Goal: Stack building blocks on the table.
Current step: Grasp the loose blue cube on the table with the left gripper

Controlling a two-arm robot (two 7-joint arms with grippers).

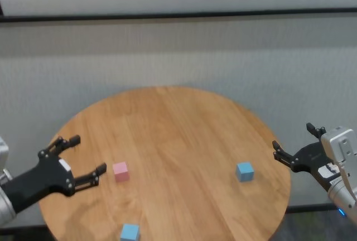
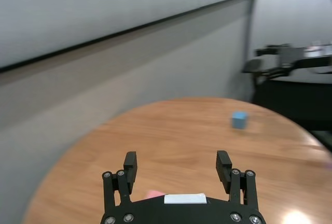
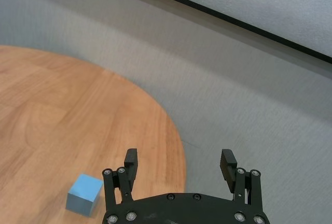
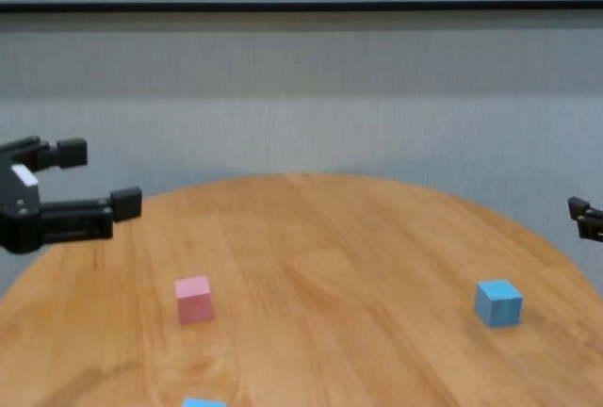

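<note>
Nothing was stacked yet: a blue block (image 1: 129, 232) lay at the near edge of the table (image 1: 178, 124), then the pink block (image 1: 120, 171) beside the wide-open, empty left gripper (image 1: 86, 157), and farther right another blue block (image 1: 244, 171) near the open right gripper (image 1: 295, 143)

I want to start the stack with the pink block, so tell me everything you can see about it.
The pink block is a small plain matte cube, standing flat and upright on the table, on the robot's left side. Nothing touches it. The open left pincer hovers just beside it, jaws not around it.
</note>
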